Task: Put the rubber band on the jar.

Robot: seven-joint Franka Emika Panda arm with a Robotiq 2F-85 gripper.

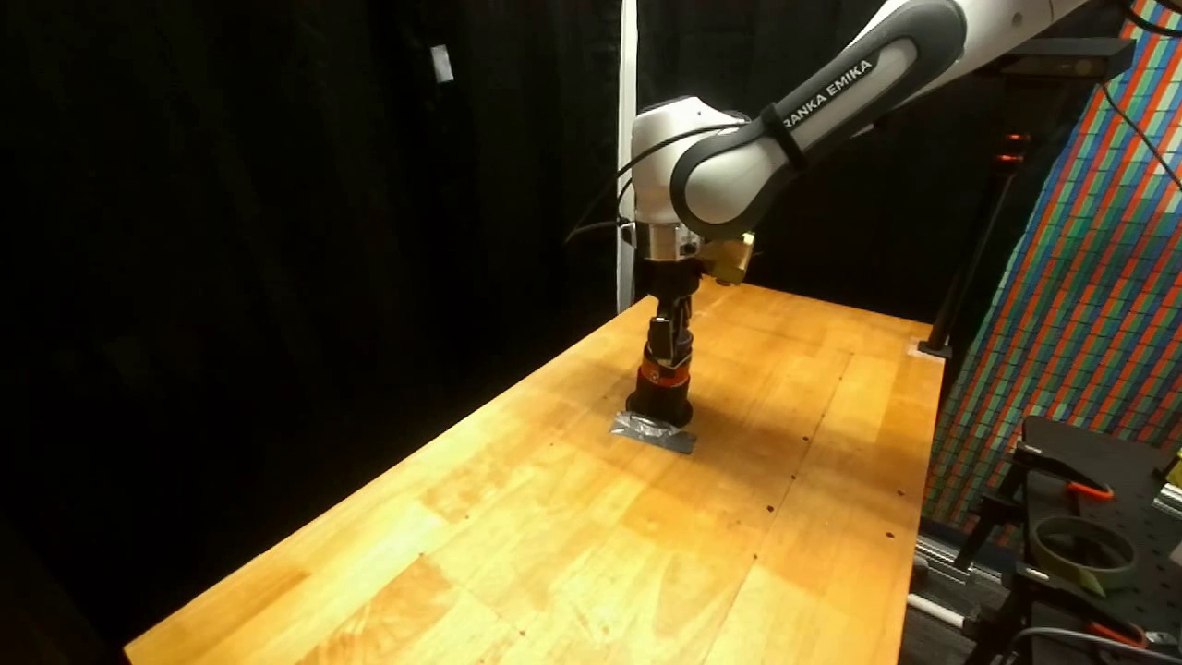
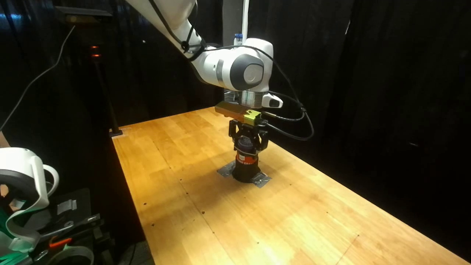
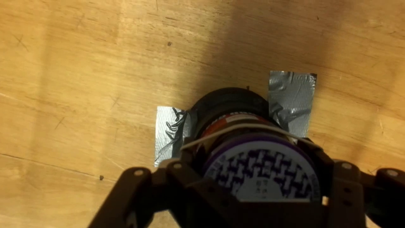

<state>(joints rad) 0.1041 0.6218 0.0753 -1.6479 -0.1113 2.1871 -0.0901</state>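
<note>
The black-and-orange cylindrical jar point(image 2: 245, 162) sits upright on a light-brown wooden table point(image 2: 312, 206), silver-grey rectangular tape strips point(image 3: 291, 95) hugging its base both sides. Black metal gripper point(image 2: 248, 148) straddles its top, thin beige rubber band point(image 3: 245, 125) across its neck.

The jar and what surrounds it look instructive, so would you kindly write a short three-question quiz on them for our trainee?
1. True or false: the jar stands upright.
2. What is at the jar's foot: (a) a spoon, (b) grey tape, (c) a sponge?
3. Fill in: in the wrist view, the rubber band is stretched between the two .....

Key: 1 true; 2 b; 3 fingers.
</note>
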